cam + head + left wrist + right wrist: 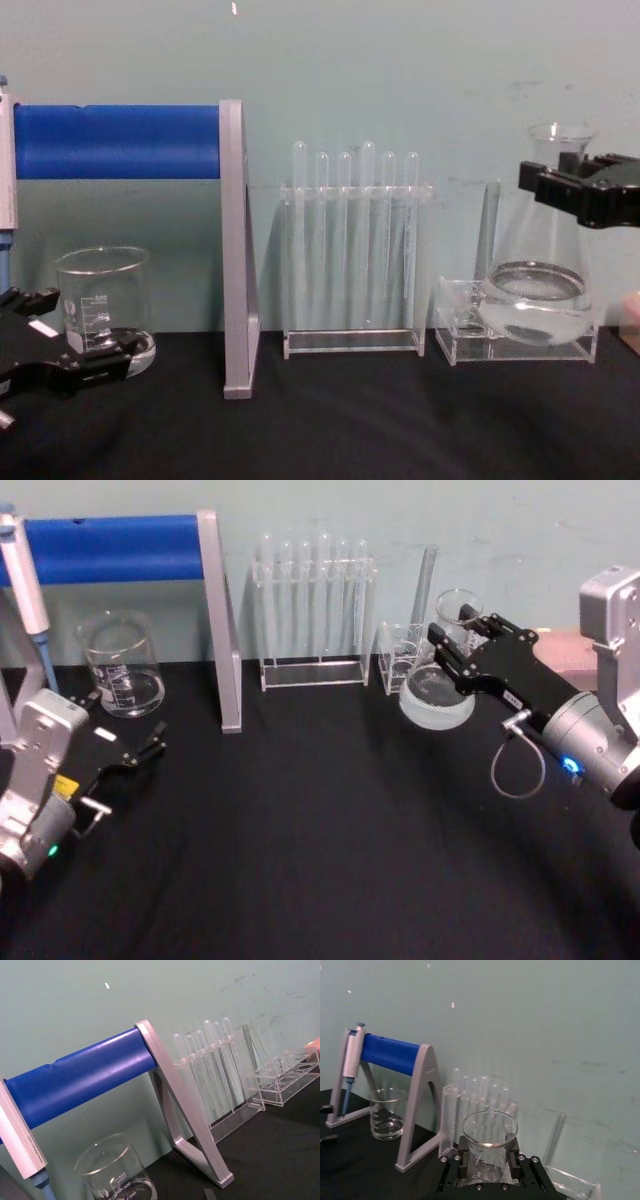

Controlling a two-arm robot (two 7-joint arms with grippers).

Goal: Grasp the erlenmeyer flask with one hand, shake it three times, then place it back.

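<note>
The right pincer (452,623) is clamping the flask (437,695) by its neck at the far right, the neck sitting between its jaws. The left pincer (150,748) is idling near left, low over the surface (320,820).

This is a laboratory. The black table (320,840) carries a clear rack of test tubes (312,615) and a graduated glass beaker (121,668). There are also an erlenmeyer flask (538,270) and a pipette (25,590) hanging on a blue-barred stand (120,548), before a plain pale wall (450,520).
</note>
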